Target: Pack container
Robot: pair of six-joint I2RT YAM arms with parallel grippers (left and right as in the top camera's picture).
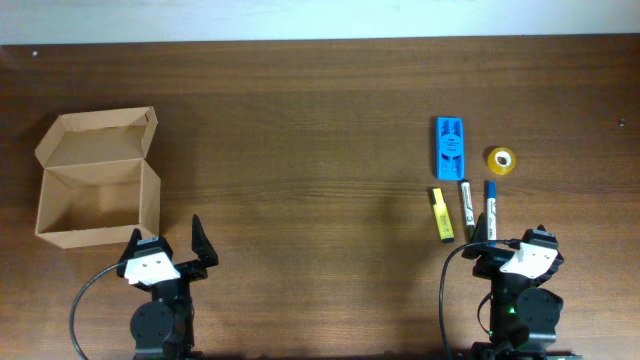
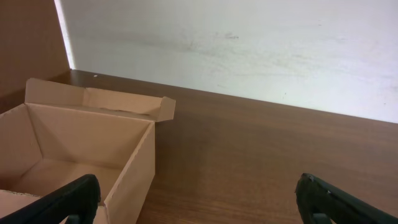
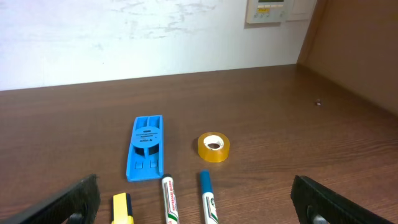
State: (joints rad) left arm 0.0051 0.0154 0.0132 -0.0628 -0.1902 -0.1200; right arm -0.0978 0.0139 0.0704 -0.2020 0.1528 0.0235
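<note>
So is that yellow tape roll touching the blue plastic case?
Apart. The right wrist view shows a strip of bare table between the tape roll and the blue case.

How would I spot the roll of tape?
Start at the right half of the brown table, opposite the open cardboard box on the left. A blue plastic case lies there, and the tape sits just right of it. It is the only round thing, a small amber ring beside straight pens.
</note>
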